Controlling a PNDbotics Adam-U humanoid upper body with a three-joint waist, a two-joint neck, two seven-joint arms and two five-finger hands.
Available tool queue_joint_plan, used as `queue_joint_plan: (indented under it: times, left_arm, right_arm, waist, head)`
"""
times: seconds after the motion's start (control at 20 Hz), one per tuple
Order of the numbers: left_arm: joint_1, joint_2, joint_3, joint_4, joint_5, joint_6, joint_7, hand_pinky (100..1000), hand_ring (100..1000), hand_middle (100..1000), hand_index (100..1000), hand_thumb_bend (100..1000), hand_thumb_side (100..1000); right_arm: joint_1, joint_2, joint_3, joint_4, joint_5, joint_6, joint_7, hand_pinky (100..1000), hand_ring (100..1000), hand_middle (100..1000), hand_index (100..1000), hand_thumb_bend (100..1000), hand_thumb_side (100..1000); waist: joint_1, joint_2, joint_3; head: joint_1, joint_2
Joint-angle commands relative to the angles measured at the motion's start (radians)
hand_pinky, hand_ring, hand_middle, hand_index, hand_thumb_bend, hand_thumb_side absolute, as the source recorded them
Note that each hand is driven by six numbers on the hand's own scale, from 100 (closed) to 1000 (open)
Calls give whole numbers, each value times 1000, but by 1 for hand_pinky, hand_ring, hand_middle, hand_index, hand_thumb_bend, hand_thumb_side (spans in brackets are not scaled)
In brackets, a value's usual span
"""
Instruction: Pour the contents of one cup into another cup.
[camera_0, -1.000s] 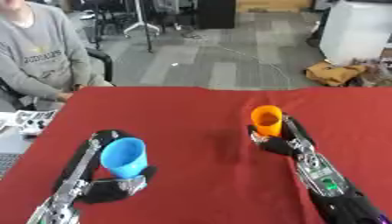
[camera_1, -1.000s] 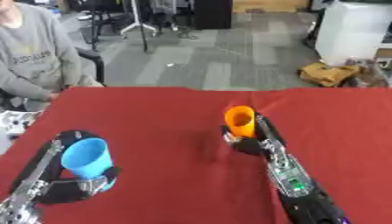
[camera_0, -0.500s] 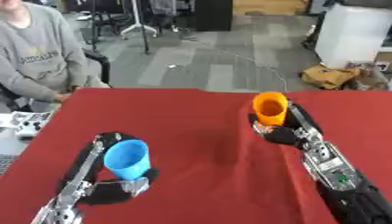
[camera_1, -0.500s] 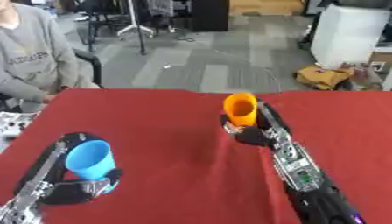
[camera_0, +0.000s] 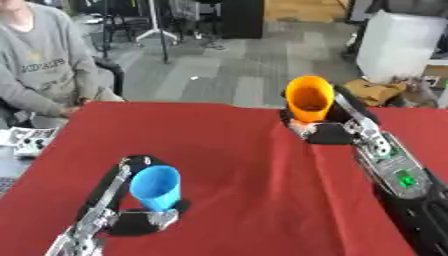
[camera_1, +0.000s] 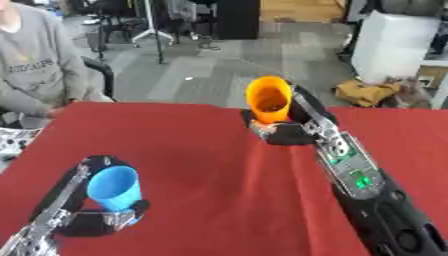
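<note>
We look down on a table covered in a red cloth (camera_0: 236, 165), which fills most of the view. Its far edge runs straight across the upper part, with grey floor beyond; at the left edge a white device (camera_0: 26, 141) with buttons lies just off the cloth. The middle of the cloth, between our two arms, is open and bare, with a few soft creases running toward the near right.

Our right arm comes in from the lower right and reaches to the far side of the table. The right hand (camera_0: 325, 131) has its fingers curled round the base of an orange cup (camera_0: 309, 98) and holds it lifted, its top showing above the table's far edge and its mouth tipped a little toward us. Inside it we see something dark near the bottom — we cannot tell what it is.

Our left arm comes in from the lower left. The left hand (camera_0: 140, 220) is closed round the lower part of a blue cup (camera_0: 156, 186), near the front left of the cloth. That cup leans slightly — its inside is visible to us. The two cups are well apart.
</note>
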Motion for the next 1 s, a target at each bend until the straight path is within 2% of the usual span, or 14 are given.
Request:
queue_joint_plan:
  times: [0.05, 0.45, 0.7, 1.0]
  left_arm:
    - [-47, 23, -42, 16, -23, -32, -41, 252, 334, 324, 592, 383, 100]
    - [-135, -23, -105, 110, -55, -91, -135, 256, 335, 325, 593, 393, 100]
    - [-162, -44, -129, 146, -72, -119, -163, 258, 336, 326, 594, 405, 100]
    - [-165, -53, -137, 172, -76, -143, -186, 260, 337, 326, 593, 413, 100]
  right_arm:
    - [-56, -17, 44, -61, -5, -25, 34, 544, 535, 356, 481, 100, 226]
    - [-110, 43, 106, -47, 56, -87, 91, 554, 538, 359, 483, 100, 286]
    - [-113, 76, 111, -12, 130, -135, 90, 559, 539, 360, 482, 100, 314]
    - [-112, 87, 104, 23, 228, -222, 60, 566, 538, 360, 480, 100, 361]
  waist:
    - [-2, -22, -2]
    - [-12, -25, -8]
    - [-13, -26, -7]
    - [-16, -25, -4]
  head:
    - [6, -6]
    - [5, -8]
    - [3, -6]
    - [3, -7]
